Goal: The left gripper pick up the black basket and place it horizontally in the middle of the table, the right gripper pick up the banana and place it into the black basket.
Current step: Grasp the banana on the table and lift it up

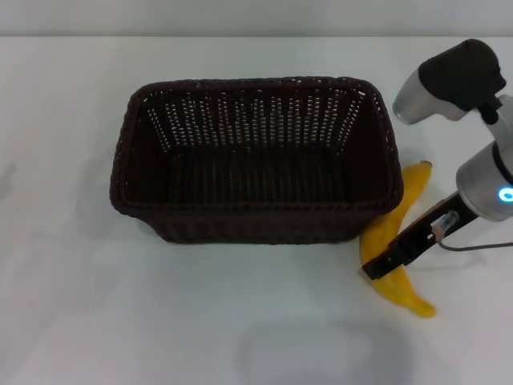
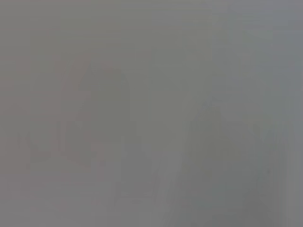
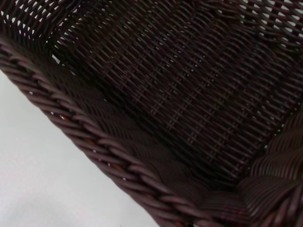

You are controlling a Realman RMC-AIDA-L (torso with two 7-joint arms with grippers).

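On the white table, just right of the black basket, lies the banana, its long axis running from the far stem tip toward the near edge, curved, smooth yellow. Across its middle sits the right gripper, fingers open. Basket lies lengthwise left to right, centred.

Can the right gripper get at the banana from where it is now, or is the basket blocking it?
Probably yes. The right gripper is already down at the banana, which lies on the table just off the right front corner of the black basket. Nothing covers it. The jaws are still open.
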